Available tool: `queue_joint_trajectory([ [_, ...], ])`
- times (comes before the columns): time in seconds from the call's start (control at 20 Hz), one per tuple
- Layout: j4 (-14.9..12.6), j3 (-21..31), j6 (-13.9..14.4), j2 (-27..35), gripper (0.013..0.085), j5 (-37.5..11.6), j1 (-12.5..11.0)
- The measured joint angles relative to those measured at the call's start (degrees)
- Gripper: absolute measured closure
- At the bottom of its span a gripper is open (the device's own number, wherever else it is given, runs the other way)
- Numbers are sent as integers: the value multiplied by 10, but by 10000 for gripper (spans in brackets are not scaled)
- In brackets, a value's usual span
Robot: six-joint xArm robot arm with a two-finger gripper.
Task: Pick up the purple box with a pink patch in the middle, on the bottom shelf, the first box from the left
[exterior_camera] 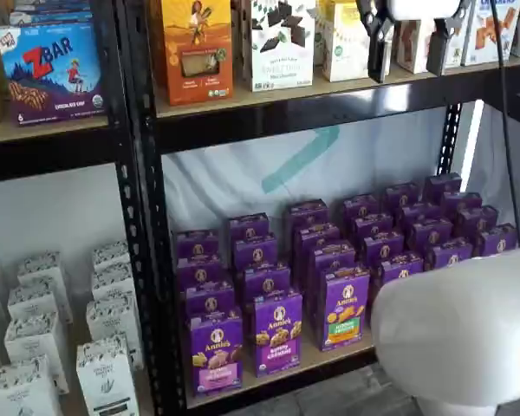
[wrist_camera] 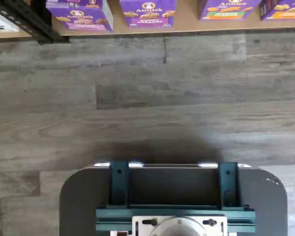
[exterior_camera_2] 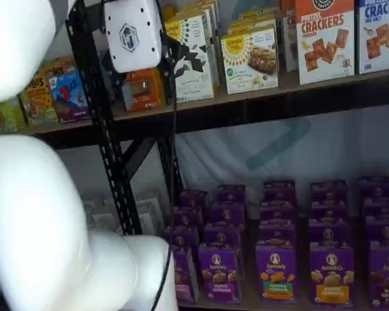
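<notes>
The gripper (exterior_camera: 409, 50) hangs from the top edge in a shelf view, its two black fingers (exterior_camera: 378, 43) set wide apart with a plain gap between them and nothing held; behind that gap stand cartons on the upper shelf (exterior_camera: 269, 95). In a shelf view its white body (exterior_camera_2: 133, 32) shows side-on, up against a black perforated upright (exterior_camera_2: 110, 162), with a black cable (exterior_camera_2: 173, 129) dropping beside it. The gripper sits high, well apart from the goods below. Down on the bottom shelf (exterior_camera: 329, 355), the purple box (exterior_camera: 216, 351) stands upright at the front of the left-most row, a pink band across its lower front, just beside a purple carton with no pink band (exterior_camera: 277, 332), and next to that a purple carton with a green band (exterior_camera: 343, 308). More purple cartons fill the rows behind. In a shelf view the purple box (exterior_camera_2: 183, 275) is partly hidden by the white arm (exterior_camera_2: 45, 227). In the wrist view the purple box (wrist_camera: 78, 14) faces the camera at the shelf's front edge, grey plank flooring (wrist_camera: 147, 98) before it and a dark mount with teal brackets (wrist_camera: 174, 191) nearest the lens. White cartons (exterior_camera: 43, 338) fill the neighbouring bay.
</notes>
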Motion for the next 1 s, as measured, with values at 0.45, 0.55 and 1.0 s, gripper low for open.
queue_joint_trajectory([
  [0.45, 19, 29, -15, -23, 130, -50, -21],
  [0.55, 22, 36, -18, -22, 130, -56, -25],
  [1.0, 23, 102, -14, -27, 130, -111, -17],
])
